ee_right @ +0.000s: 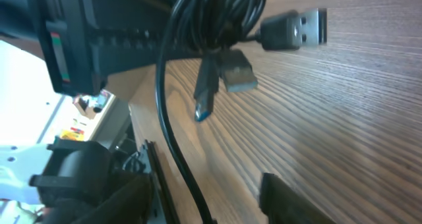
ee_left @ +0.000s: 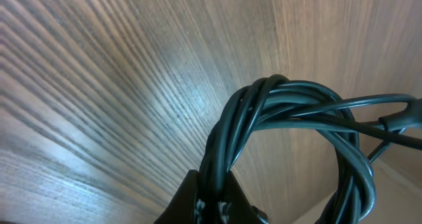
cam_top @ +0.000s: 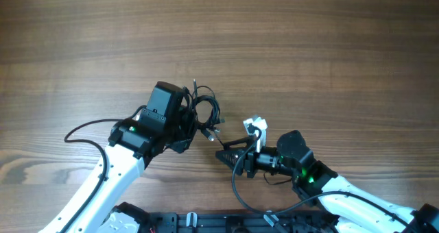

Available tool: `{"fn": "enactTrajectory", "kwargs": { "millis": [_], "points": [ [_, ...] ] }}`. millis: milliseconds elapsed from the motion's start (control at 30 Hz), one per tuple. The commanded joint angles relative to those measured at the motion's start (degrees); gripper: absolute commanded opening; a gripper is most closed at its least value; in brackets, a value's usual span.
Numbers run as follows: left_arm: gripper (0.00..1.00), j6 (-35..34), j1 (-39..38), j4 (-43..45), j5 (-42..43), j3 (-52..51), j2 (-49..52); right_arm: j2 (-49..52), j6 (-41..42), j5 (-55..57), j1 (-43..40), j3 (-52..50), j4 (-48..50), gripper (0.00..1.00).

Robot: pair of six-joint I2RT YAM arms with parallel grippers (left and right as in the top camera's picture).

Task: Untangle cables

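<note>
The cables are a coiled bundle of thin black wires, lifted a little off the wooden table. My left gripper is shut on one side of the coil; in the left wrist view its fingers pinch the twisted strands. Several plug ends hang from the bundle: a USB plug, a grey plug and a blue-tipped one. My right gripper sits just right of and below the plugs with its jaws apart. One loose strand runs down between its fingers, not pinched.
The left arm's thicker black cable curves over the table at the left. A black rail runs along the near table edge between the arm bases. A white part sits on the right wrist.
</note>
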Motion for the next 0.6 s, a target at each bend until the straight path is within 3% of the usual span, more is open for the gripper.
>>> {"fn": "enactTrajectory", "kwargs": {
  "millis": [0, 200, 367, 567],
  "points": [
    [0.04, 3.65, 0.26, -0.17, 1.14, 0.79, -0.92, 0.48, 0.61, -0.7, 0.28, 0.87, 1.68, 0.43],
    [0.04, 5.35, 0.26, -0.59, 1.14, 0.79, -0.92, 0.48, 1.42, -0.35, 0.28, 0.87, 1.75, 0.2],
    [0.04, 5.31, 0.26, -0.55, 1.11, 0.79, -0.92, 0.52, 2.34, -0.55, 0.28, 0.87, 1.57, 0.18],
    [0.04, 7.98, 0.26, -0.52, 1.07, 0.79, -0.92, 0.52, 2.36, -0.52, 0.28, 0.87, 1.64, 0.05]
  ]
}}
